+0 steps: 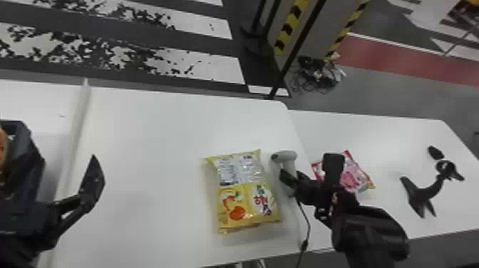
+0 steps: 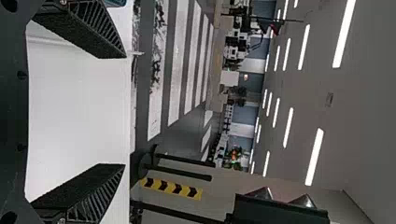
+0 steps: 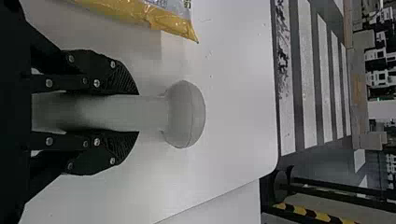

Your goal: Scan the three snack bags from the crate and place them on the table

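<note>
Your right gripper [image 1: 293, 176] has its jaws clamped on the scanner [image 1: 284, 155], beside the yellow bag [image 1: 246, 192]. Your left gripper [image 1: 92, 183]: over the table [image 1: 149, 142], jaws wide apart.

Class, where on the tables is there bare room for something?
Widest: between the left gripper and yellow snack bag, back to the table's far edge. Another, smaller: behind the pink snack bag. Crowded: yellow bag, scanner, right gripper and pink bag, all close together.

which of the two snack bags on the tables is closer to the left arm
The yellow snack bag, left of the scanner; the pink one lies to its right.
</note>
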Controlling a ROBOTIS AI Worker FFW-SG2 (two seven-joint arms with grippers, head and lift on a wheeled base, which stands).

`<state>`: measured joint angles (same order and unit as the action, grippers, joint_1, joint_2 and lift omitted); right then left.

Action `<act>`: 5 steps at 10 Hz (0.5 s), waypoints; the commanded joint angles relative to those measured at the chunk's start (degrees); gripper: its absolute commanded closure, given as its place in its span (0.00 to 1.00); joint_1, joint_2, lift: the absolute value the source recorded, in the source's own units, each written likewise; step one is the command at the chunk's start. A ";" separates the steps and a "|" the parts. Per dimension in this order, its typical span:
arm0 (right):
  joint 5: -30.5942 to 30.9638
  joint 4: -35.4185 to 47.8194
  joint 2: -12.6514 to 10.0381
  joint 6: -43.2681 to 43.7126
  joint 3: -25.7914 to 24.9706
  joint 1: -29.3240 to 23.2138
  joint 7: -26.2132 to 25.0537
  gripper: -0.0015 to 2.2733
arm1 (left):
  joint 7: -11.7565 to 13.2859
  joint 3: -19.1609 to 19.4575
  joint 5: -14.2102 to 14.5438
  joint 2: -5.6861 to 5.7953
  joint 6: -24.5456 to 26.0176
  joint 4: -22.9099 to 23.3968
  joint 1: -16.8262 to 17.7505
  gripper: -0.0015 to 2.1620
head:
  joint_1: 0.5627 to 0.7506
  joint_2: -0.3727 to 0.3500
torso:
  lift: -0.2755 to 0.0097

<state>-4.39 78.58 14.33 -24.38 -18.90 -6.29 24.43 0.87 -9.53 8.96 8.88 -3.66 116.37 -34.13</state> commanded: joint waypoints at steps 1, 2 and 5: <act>-0.01 0.25 0.00 0.86 0.00 -0.39 -0.09 0.98 | -0.08 -0.14 0.00 0.00 0.11 0.09 0.02 0.02 | 0.70 0.03 | 0.75; -0.10 2.89 -0.27 1.04 -0.18 -1.97 -0.62 0.98 | -0.08 -0.05 0.00 0.00 0.11 0.35 -0.15 0.02 | 0.70 0.03 | 0.75; -2.73 16.07 -1.67 -3.53 -1.05 -8.30 -1.41 0.98 | 0.01 -0.31 0.00 0.00 0.11 0.88 -0.68 0.02 | 0.70 0.03 | 0.75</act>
<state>-6.15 91.76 12.88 -26.39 -19.83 -13.29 23.00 0.86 -9.75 8.96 8.88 -3.55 117.10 -34.64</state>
